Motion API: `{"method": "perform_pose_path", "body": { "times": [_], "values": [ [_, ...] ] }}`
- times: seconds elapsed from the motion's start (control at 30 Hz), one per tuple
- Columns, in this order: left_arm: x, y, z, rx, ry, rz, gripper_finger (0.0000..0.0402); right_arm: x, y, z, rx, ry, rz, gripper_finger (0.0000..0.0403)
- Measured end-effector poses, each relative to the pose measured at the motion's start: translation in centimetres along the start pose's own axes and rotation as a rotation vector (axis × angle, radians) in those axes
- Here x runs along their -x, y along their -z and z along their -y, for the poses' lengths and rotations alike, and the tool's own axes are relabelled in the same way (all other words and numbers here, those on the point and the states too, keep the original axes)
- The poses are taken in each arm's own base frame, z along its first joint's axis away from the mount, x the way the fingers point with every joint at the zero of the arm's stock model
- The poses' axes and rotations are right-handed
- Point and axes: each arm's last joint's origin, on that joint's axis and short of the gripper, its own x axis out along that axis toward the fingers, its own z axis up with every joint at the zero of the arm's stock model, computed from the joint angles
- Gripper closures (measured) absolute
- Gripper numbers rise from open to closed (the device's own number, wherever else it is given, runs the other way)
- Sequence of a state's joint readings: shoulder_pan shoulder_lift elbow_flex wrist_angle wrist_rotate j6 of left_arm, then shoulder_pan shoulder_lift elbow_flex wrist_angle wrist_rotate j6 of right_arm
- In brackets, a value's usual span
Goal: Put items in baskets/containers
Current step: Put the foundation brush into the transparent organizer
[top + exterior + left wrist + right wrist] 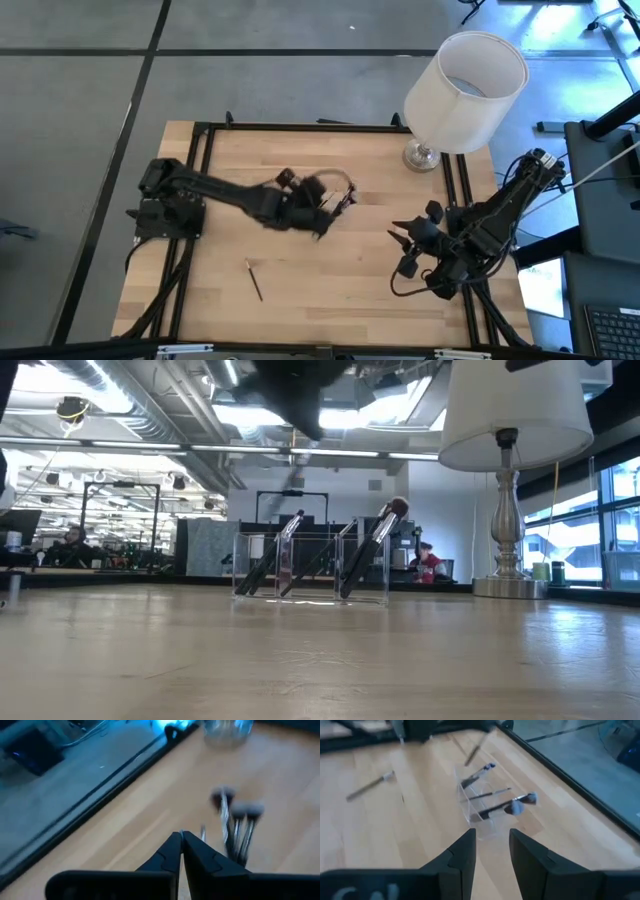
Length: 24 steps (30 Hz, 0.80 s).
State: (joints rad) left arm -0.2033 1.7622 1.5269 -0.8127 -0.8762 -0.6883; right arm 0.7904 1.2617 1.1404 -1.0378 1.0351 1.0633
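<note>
The left gripper [181, 837] is hovering shut and empty above the clear tray [310, 565], near the table's [330, 290] far edge. The right gripper [492, 842] is waiting apart. One thin brush [254, 279] is lying toward the near edge; it is probably light, stiff and rolling easily, so gripping mid-handle seems best.

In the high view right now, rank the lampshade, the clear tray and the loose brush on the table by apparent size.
1. Lampshade, largest, though it stands nearer the overhead camera.
2. Clear tray, partly hidden by the left gripper.
3. Loose brush, the thinnest; its length looks close to the tray's width.
</note>
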Motion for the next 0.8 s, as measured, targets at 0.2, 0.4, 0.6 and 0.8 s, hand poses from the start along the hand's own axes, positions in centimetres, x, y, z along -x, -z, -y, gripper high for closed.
{"method": "perform_pose_path", "body": {
  "times": [0.2,0.4,0.6,0.8],
  "values": [
    [-3.5,-2.1,0.6,0.133,0.149,0.121,0.0393,0.6,0.8,0.6,0.031,0.019,-0.032,0.0285],
    [-5.1,-2.7,0.7,0.153,0.321,0.161,0.0394,0.6,0.8,0.8,0.027,0.032,-0.028,0.0285],
    [-6.5,-1.7,0.4,0.146,0.276,0.076,0.0393,0.7,0.8,0.8,0.024,0.032,-0.027,0.0285],
    [-7.6,-0.8,1.4,0.129,0.292,0.05,0.0377,0.7,0.8,0.8,0.02,0.03,-0.031,0.0285]
  ]
}}
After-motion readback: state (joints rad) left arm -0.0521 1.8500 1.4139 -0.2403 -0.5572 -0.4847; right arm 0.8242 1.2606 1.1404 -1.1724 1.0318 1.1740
